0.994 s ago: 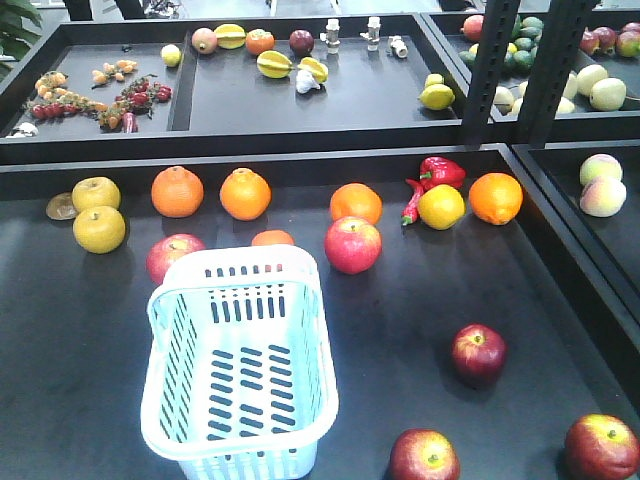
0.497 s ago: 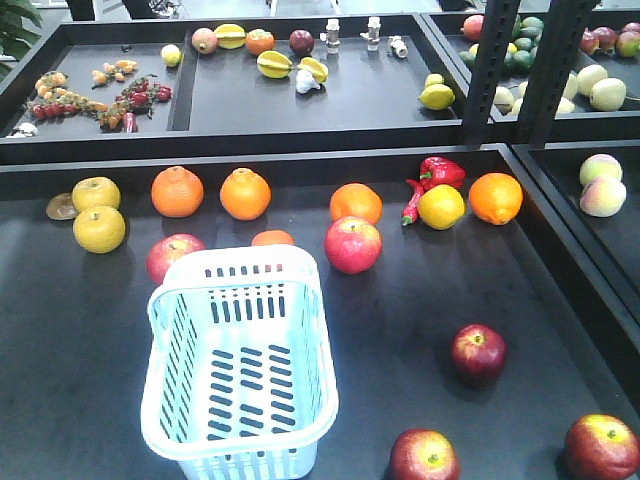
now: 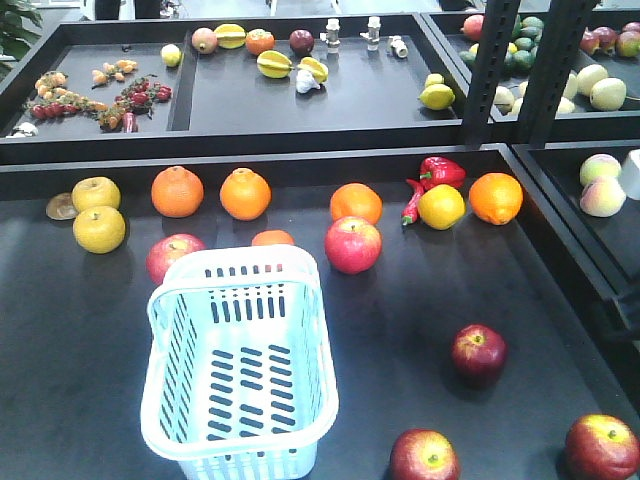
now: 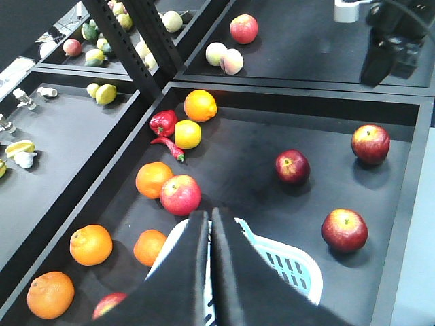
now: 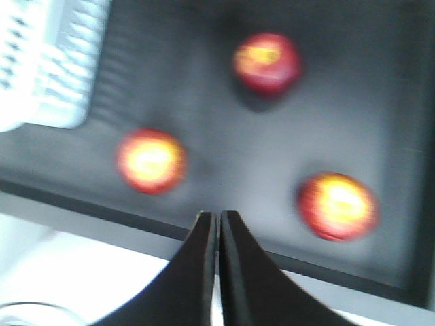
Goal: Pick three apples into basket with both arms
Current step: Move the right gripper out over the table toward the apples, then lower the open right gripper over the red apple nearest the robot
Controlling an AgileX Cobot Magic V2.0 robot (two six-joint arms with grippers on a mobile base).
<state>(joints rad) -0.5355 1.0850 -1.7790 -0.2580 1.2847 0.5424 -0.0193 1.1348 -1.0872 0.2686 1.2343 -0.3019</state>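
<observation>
Three dark red apples lie on the black tray to the right of the basket: one (image 3: 478,353) mid-right, one (image 3: 424,455) at the front edge, one (image 3: 601,446) in the front right corner. The pale blue basket (image 3: 250,257) stands empty at front centre. The left wrist view shows my left gripper (image 4: 209,214) shut and empty above the basket (image 4: 292,261), with the apples (image 4: 293,166) beyond it. The right wrist view is blurred; there my right gripper (image 5: 218,216) is shut and empty above the tray's edge, near the three apples (image 5: 267,62). Only my right gripper shows in the front view.
Lighter red apples (image 3: 352,245) and several oranges (image 3: 245,193) lie behind the basket, with yellow fruit (image 3: 98,228) at left and a lemon (image 3: 441,206) and red pepper (image 3: 440,171) at back right. Raised tray walls and black uprights (image 3: 490,70) border the area. The right arm (image 4: 397,37) hangs over the near tray.
A pale part of the right arm has come into the front view at the right edge. The apples, basket and other fruit have not moved.
</observation>
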